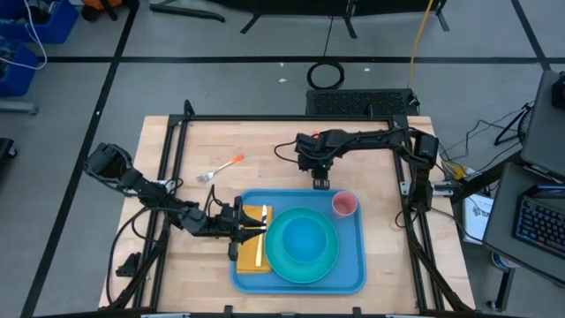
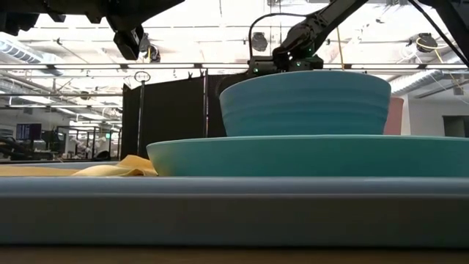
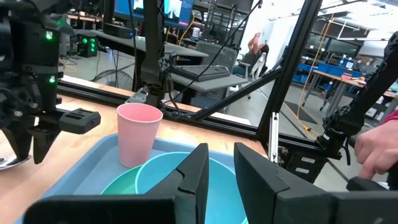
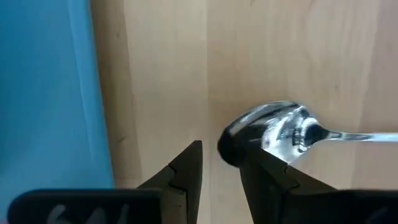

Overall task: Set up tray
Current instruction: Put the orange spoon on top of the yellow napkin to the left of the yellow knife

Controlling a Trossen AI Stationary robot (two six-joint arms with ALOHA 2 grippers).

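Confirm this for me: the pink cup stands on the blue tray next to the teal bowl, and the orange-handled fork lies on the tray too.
Not quite. The fork lies on the bare wooden table, off the tray, as the high view shows. The pink cup does stand on the tray beside the teal bowl.

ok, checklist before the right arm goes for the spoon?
1. Right pincer open and empty: ok.
2. Spoon centred between its fingers: not ok, it lies off to one finger's side.
3. Plate and bowl on tray: ok.
4. Pink cup upright on tray: ok.
5. Fork on tray: not ok, it lies on the table.
6. Left pincer away from the spoon: ok, over the napkin.
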